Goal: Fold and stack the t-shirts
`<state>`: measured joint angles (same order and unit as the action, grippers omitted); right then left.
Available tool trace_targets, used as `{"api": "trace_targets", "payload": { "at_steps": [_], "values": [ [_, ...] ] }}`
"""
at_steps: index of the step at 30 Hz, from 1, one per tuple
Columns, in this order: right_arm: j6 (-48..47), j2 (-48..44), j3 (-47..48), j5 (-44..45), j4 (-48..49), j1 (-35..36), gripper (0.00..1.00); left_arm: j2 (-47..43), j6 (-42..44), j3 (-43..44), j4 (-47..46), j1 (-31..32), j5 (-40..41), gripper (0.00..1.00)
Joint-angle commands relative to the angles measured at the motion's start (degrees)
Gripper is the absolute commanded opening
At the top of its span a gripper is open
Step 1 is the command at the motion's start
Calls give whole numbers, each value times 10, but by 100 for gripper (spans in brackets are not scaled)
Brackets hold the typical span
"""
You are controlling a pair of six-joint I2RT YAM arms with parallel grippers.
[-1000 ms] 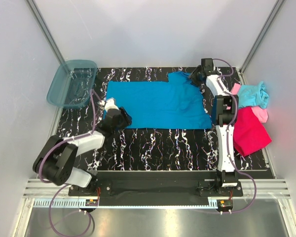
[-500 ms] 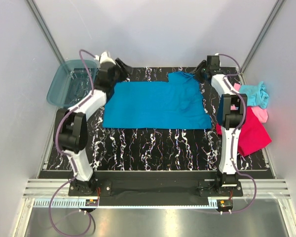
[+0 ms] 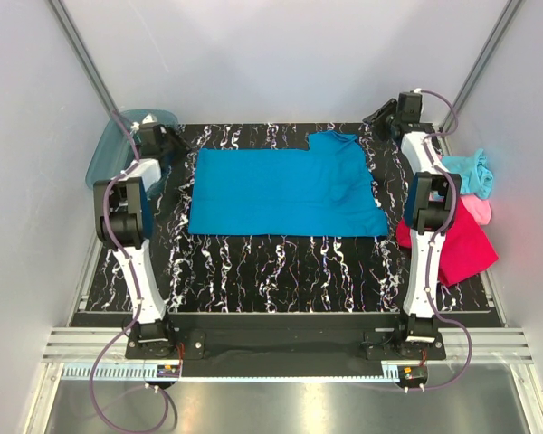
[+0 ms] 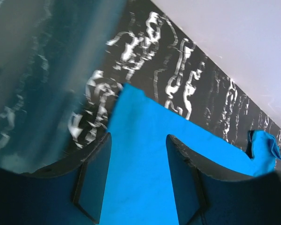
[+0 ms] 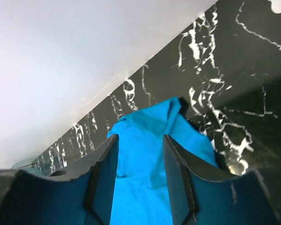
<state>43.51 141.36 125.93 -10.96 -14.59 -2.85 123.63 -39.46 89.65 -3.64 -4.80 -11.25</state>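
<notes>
Fingers [image 4: 91,187] now off blue t-shirt [image 3: 281,194]

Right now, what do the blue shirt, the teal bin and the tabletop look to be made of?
Medium blue t-shirt: soft matte cloth, likely knit; it lies flat with soft creases. Translucent teal bin: smooth plastic; veining below shows through. Black white-veined tabletop: marble-look, probably printed laminate.

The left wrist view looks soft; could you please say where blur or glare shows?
Left wrist view: the bin is smeared, the blue t-shirt sharper. Right wrist view: the wall is washed out, the jaws dark. Top view: evenly lit, sharp.
</notes>
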Motion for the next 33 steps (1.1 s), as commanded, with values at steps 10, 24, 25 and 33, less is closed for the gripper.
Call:
{"api": "trace_targets", "payload": {
  "at_steps": [10,24,25,33],
  "values": [
    [2,88,82,-36,8,-6,50,63,-3,81,-85,-40,-124,54],
    [-4,87,68,-36,11,-6,50,135,22,162,4,-6,-136,54],
    [-5,81,64,-35,11,-6,50,136,29,168,14,-5,-131,54],
    [2,65,32,-36,25,-6,50,151,72,239,151,5,-77,54]
  ]
}}
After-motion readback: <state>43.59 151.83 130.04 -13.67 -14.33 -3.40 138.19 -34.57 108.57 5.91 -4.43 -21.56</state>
